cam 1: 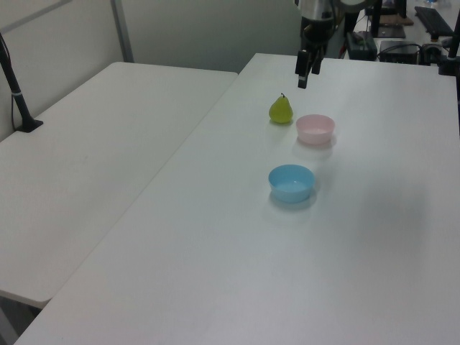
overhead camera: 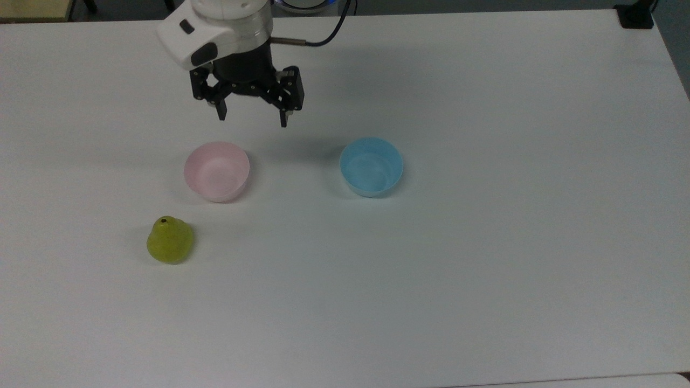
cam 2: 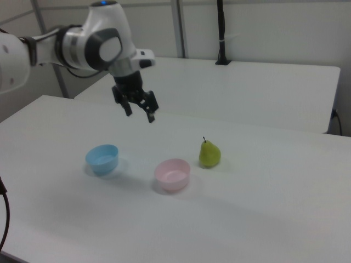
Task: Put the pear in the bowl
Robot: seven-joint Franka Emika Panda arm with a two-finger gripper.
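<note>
The gripper point(overhead camera: 252, 117) hangs in the air above the white table point(overhead camera: 485, 242), its two black fingers point(overhead camera: 221, 112) spread wide apart with nothing between them. In the top view it sits just above the pink bowl point(overhead camera: 216, 171), a little toward the top view's right of the bowl's middle, and clear of the rim. The right view shows the gripper point(cam 2: 141, 114) well above the tabletop, up and to the right view's left of the pink bowl point(cam 2: 172, 175). The pear point(overhead camera: 170, 240) stands upright on the table, stem end up, untouched. In the top view it is near the pink bowl, below it and to the top view's left, with a bare strip of table between them. In the right view the pear point(cam 2: 209, 153) is just beside the bowl on the right view's right. The blue bowl point(overhead camera: 371, 166) rests well apart on the top view's right, level with the pink one, and both bowls hold nothing. From the left view the gripper point(cam 1: 303, 74) hovers beyond the pear point(cam 1: 280, 109) and the pink bowl point(cam 1: 315, 129), with the blue bowl point(cam 1: 292, 182) nearer the camera.
</note>
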